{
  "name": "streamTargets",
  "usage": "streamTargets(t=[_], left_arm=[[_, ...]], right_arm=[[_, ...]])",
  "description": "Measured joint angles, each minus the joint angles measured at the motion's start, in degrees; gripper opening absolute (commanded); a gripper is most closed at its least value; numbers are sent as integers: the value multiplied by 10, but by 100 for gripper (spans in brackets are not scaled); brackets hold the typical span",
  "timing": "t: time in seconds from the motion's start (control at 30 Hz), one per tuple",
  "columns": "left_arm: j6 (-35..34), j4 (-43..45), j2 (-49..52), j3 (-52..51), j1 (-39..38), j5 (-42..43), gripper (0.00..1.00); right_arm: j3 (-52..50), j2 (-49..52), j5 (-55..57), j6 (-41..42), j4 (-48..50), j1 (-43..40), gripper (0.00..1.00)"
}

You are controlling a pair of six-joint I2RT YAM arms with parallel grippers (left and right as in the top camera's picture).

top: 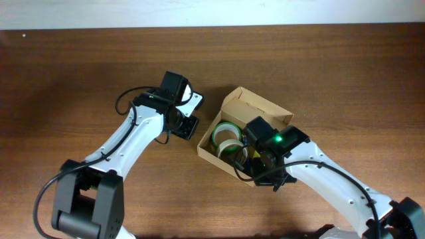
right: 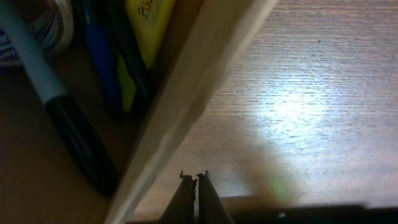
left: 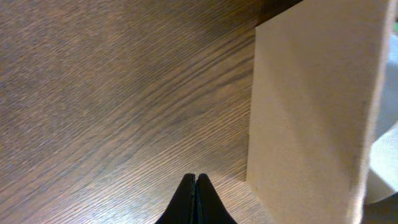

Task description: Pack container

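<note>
The container (top: 262, 106), open mid-table with tape rolls (top: 224, 137) and markers (right: 81, 140) inside, has the left gripper (left: 196, 186) and right gripper (right: 191, 182) just outside its walls, jaws fully closed and empty, so closing probably calls for one tip bracing a wall while the other folds the lid.

White arms (top: 133, 143), black joints (top: 86, 199), cables (top: 126, 98), black left gripper (left: 194, 179), green light (top: 279, 139)

Robot-arm lab, wooden table (top: 60, 73)

A dark brown wood-grain table (top: 66, 86) fills the overhead view, with a pale wall strip (top: 212, 12) running along its twelve o'clock edge.
</note>
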Motion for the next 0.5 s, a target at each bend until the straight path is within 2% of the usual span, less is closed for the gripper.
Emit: streamTargets(t=[0.3, 0.5], left_arm=[[3, -9, 0, 0, -7, 27, 2], [5, -23, 0, 0, -41, 30, 2]], right_arm=[[-3, 0, 0, 0, 37, 0, 4], [-3, 0, 0, 0, 53, 0, 4]])
